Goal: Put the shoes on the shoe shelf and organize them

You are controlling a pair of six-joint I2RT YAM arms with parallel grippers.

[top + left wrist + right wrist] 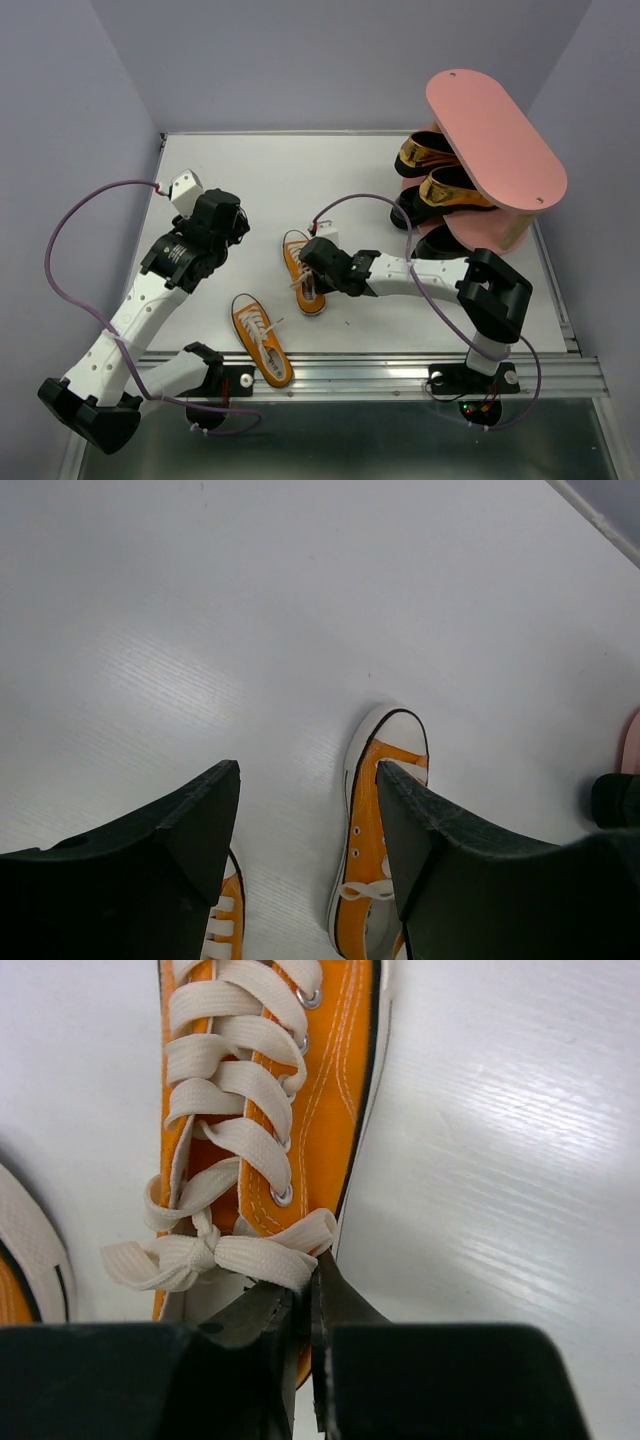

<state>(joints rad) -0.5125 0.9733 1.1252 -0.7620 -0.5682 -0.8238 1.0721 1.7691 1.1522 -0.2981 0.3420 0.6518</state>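
Observation:
One orange sneaker (302,272) lies mid-table, toe pointing away. My right gripper (318,270) is shut on its side wall near the lace bow. The right wrist view shows the two fingers pinching the canvas edge of this sneaker (320,1090), with the right gripper (308,1300) just below the bow. The other orange sneaker (262,340) lies near the front edge. My left gripper (232,225) hangs open over bare table to the left, holding nothing. The left wrist view has the left gripper (308,820) above both sneakers (375,850), (228,920). The pink shoe shelf (495,140) stands at the back right.
Two gold loafers (425,152), (450,190) sit on the shelf's middle level under the top board. Black dress shoes (440,243) are on its lowest level. A metal rail (400,370) runs along the table's front edge. Grey walls close in the left, back and right.

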